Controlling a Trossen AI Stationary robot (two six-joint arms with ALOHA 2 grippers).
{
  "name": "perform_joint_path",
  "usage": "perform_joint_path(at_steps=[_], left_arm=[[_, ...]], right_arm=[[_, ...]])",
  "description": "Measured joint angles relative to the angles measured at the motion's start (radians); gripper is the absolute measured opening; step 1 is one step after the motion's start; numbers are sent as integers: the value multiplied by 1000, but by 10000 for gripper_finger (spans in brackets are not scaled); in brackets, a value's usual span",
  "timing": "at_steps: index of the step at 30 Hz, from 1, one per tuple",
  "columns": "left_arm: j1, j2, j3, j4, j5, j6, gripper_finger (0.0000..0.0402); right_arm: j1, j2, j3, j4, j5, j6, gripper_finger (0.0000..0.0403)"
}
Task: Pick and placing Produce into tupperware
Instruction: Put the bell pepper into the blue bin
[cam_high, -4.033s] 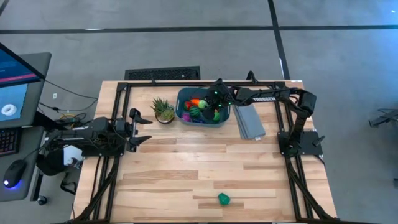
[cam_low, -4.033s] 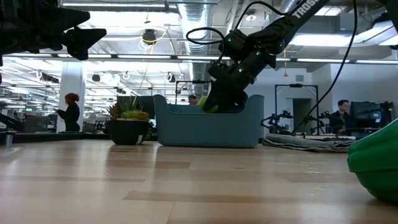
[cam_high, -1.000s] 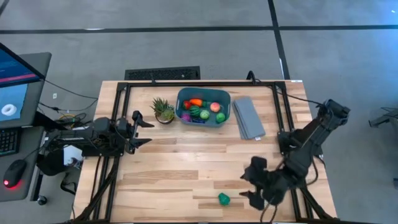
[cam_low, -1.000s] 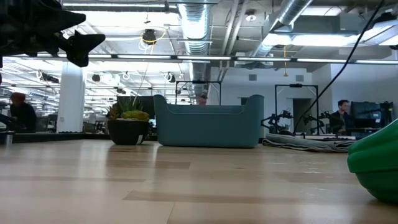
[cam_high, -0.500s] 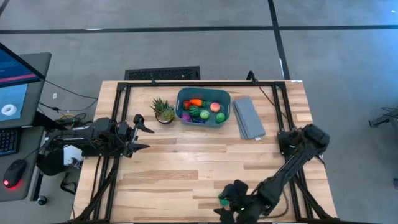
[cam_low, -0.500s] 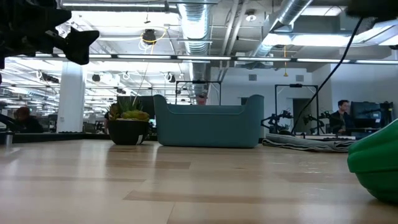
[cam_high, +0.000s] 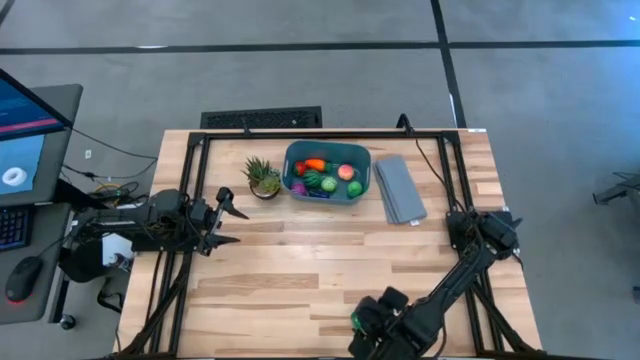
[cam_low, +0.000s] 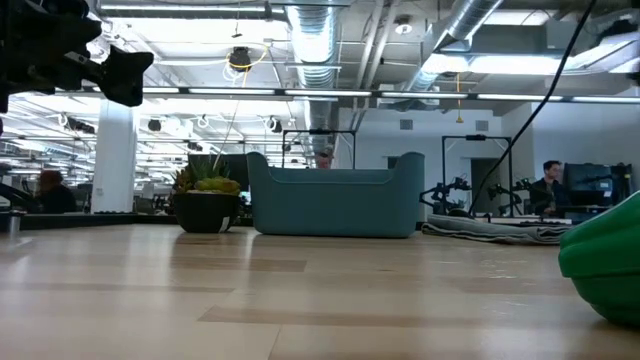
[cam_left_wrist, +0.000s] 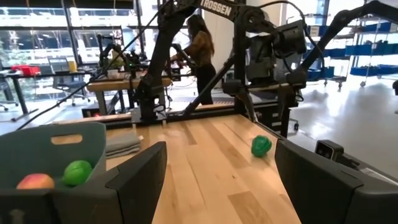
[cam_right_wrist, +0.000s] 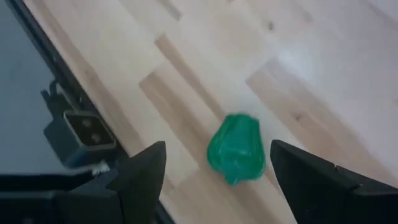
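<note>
- Left gripper (cam_high: 228, 225), fingers spread and empty, waits well left of the tupperware (cam_high: 327, 173).
- Tupperware's long axis runs left-right; produce inside.
- Right gripper (cam_right_wrist: 217, 163), jaws apart, hovers over the green toy (cam_right_wrist: 236, 149), far from the tupperware.

Tupperware (cam_high: 328, 190): teal-blue rectangular tub with rounded corners, sitting upright near the table's far edge. Inside it are lying a red strawberry (cam_high: 300, 169), an orange carrot (cam_high: 315, 164), a striped watermelon (cam_high: 312, 179), a pink peach (cam_high: 346, 172), green balls (cam_high: 329, 184) and a purple piece (cam_high: 298, 187), possibly the eggplant. Green toy produce (cam_right_wrist: 236, 149): crinkled, resting alone on the wood by the table's near edge, well apart from the tub.
</note>
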Motion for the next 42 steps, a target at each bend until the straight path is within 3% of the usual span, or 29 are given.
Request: perform_joint_path(at_steps=[4, 20, 42], left_arm=[[0, 0, 0, 0, 0, 14, 288], [0, 0, 1, -24, 0, 36, 288], [0, 0, 1, -30, 1, 41, 288]], right_arm=[[-12, 1, 0, 14, -105, -27, 311], [-52, 27, -3, -6, -103, -190, 311], [-78, 150, -6, 48, -191, -131, 311]])
